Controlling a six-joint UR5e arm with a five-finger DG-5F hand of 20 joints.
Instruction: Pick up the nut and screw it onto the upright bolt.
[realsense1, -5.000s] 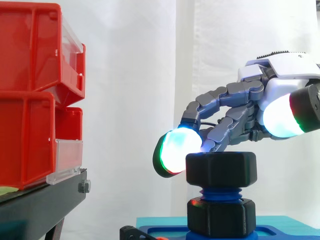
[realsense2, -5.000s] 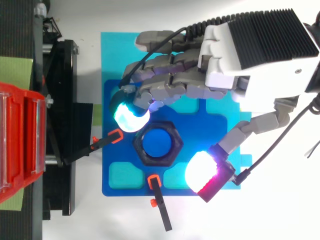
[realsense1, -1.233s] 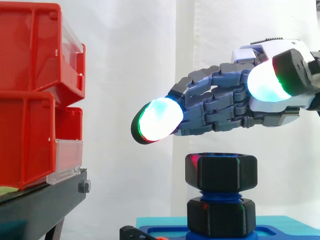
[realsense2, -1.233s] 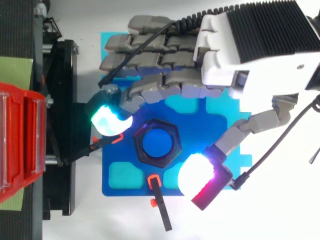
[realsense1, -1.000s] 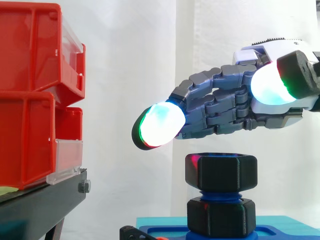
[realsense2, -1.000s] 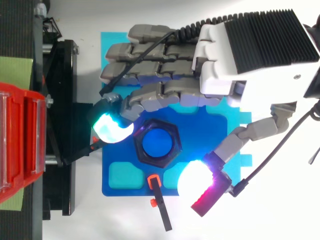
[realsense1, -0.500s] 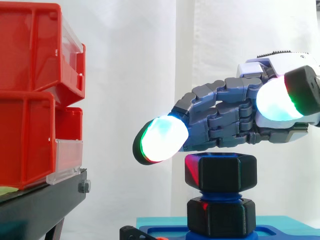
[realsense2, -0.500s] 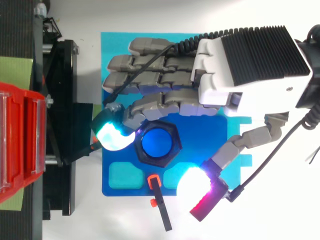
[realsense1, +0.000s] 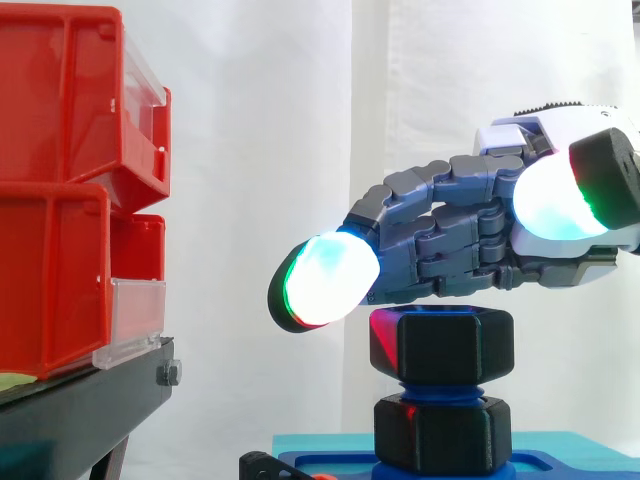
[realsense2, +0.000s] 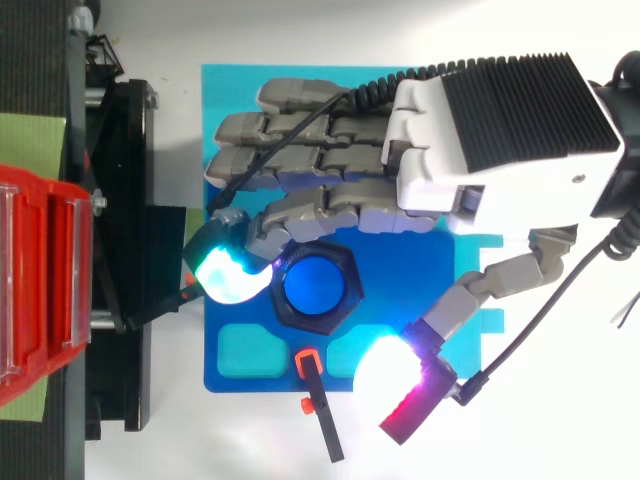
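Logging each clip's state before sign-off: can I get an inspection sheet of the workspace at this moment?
Surface: blue fixture plate on a cyan base.
Job's things: black nut sits at the top of the upright blue bolt; a second black hex piece sits lower on it, with blue thread showing between them.
Clutter: two orange-tipped black clamps at the plate's edges.
Hand: hand open, fingers stretched out close above the nut, thumb out to the side; contact cannot be told.
Cables: black cables on the hand, one coiled.
Surroundings: red bins on a black stand; white curtain behind.
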